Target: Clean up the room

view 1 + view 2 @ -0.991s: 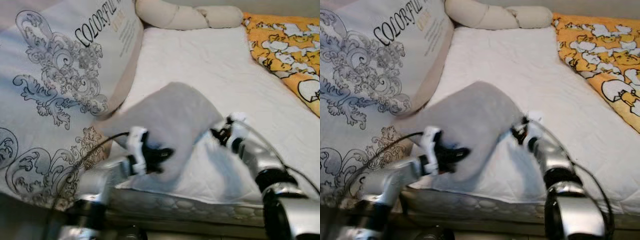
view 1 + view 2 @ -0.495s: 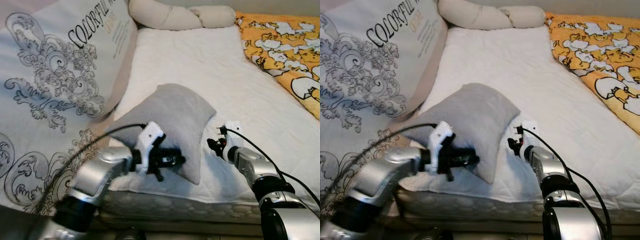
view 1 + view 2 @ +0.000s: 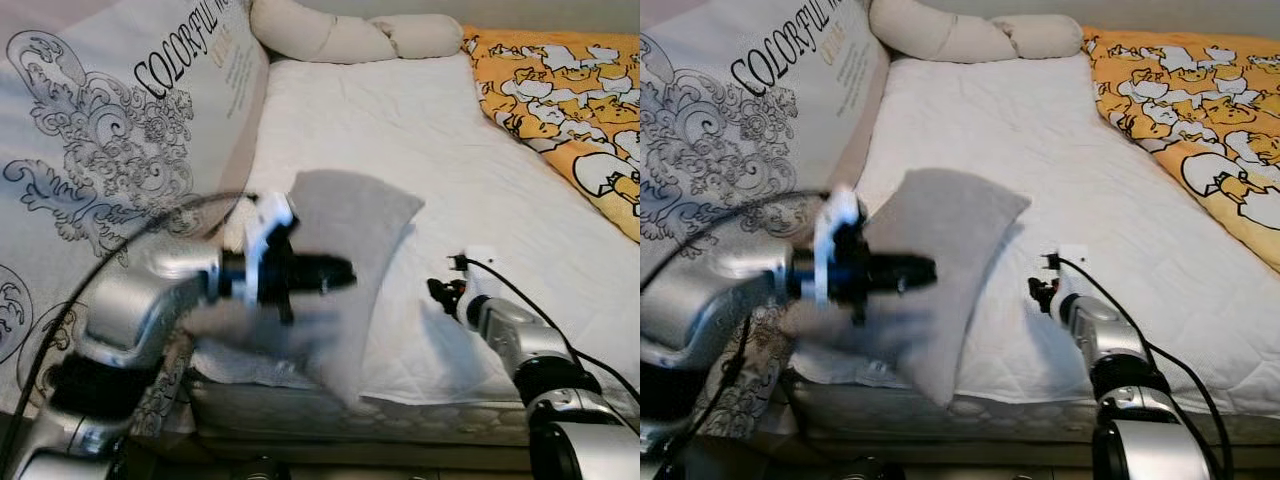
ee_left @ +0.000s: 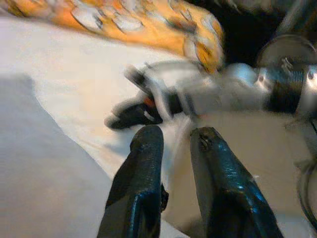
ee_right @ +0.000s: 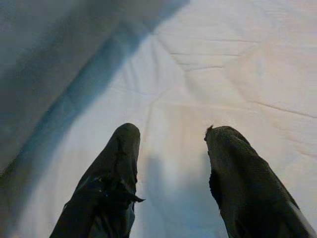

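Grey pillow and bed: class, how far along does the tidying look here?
Done: the grey pillow is on the white mattress. In hand: the left pincer is at the pillow, blurred, grip unclear; the right pincer hangs open over bare mattress. Left: the pillow lies askew at the bed's near edge, far from the beige bolster; the orange blanket looks rumpled.

Home bedroom, white mattress (image 3: 470, 150), patterned duvet (image 3: 90, 170), bolster pillow (image 3: 350, 35)
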`<state>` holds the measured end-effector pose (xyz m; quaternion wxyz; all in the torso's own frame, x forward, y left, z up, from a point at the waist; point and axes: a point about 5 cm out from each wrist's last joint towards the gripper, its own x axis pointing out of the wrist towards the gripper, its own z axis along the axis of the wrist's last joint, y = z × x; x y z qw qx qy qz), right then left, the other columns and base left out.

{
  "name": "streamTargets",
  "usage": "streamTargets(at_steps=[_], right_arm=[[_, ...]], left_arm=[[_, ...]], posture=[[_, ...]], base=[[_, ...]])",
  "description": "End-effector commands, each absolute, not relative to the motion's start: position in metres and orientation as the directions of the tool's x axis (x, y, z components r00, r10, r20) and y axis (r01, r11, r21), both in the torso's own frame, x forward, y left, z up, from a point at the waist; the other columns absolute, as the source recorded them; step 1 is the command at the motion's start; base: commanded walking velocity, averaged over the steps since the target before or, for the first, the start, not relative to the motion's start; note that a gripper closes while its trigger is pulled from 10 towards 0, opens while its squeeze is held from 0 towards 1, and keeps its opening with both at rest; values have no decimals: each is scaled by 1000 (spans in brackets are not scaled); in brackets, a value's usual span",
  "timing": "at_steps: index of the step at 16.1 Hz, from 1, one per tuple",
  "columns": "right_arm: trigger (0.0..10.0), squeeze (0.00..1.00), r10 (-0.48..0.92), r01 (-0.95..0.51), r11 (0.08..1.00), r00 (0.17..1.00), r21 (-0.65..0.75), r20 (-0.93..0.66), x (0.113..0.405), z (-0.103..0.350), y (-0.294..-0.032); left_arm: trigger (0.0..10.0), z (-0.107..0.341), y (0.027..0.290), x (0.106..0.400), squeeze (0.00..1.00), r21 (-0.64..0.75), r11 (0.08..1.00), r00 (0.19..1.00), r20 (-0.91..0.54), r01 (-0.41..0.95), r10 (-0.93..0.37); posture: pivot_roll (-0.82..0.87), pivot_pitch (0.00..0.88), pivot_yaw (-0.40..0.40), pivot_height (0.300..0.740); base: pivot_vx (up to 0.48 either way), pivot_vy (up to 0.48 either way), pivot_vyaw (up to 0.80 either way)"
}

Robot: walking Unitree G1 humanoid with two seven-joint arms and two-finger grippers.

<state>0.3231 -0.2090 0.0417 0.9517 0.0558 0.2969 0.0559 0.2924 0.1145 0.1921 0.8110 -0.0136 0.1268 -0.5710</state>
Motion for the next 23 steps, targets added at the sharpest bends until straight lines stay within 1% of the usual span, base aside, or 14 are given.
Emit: streamTargets(at_steps=[1,2,5,6,8,10,12,13,14,15,17,21,22,23], right_arm=[[10000,1000,171,-53,969,847,242,-503,325,49,-210],[10000,1000,221,-58,934,869,352,-443,325,55,-209],[10000,1000,305,-63,801,899,595,-315,322,63,-208],[10000,1000,345,-72,743,893,665,-289,318,60,-202],[10000,1000,395,-81,689,875,720,-279,312,55,-194],[10000,1000,463,-85,629,840,773,-284,302,47,-178],[10000,1000,486,-72,583,829,810,-276,300,45,-171],[10000,1000,489,-68,575,828,815,-276,299,45,-170],[10000,1000,494,-62,555,827,829,-268,300,45,-167],[10000,1000,503,-64,539,824,840,-261,300,46,-164],[10000,1000,517,-60,525,815,849,-262,299,45,-160],[10000,1000,524,-27,523,798,852,-297,296,38,-157],[10000,1000,525,-10,529,789,849,-318,295,35,-155],[10000,12,527,0,534,782,845,-333,293,32,-154]], left_arm=[[10000,189,130,319,1000,-154,541,514,-185,827,-838],[10000,182,142,336,1000,-164,645,620,-183,746,-763],[10000,161,173,361,1000,-142,803,769,-231,579,-596],[10000,149,183,366,1000,-152,842,799,-266,517,-539],[10000,136,191,369,1000,-159,873,821,-298,461,-487],[10000,121,207,371,1000,-185,935,887,-306,302,-347],[10000,110,215,369,1000,-282,942,911,-312,180,-268],[10000,108,215,369,1000,-311,935,911,-313,169,-269],[10000,97,213,364,314,-368,918,895,-343,150,-284],[10000,85,205,357,0,-449,880,866,-367,154,-339],[10000,73,179,349,0,-617,751,784,-336,236,-523],[10000,70,150,340,0,-748,581,656,-267,321,-706],[10000,68,145,337,212,-747,565,613,-273,350,-741],[10000,66,141,334,1000,-732,566,578,-291,379,-763]], posture=[[-23,0,56,740],[-26,0,56,740],[-40,0,59,740],[-47,0,61,740],[-57,0,64,740],[-67,0,68,740],[-71,0,69,740],[-71,0,69,740],[-71,0,68,740],[-73,0,68,740],[-74,0,68,740],[-68,0,66,740],[-64,0,67,740],[-63,0,68,740]], base=[[0,0,0],[0,0,0],[0,0,0],[0,0,0],[0,0,0],[0,0,0],[0,0,0],[0,0,0],[0,0,0],[0,0,0],[0,0,0],[0,0,0],[0,0,0],[0,0,0]])
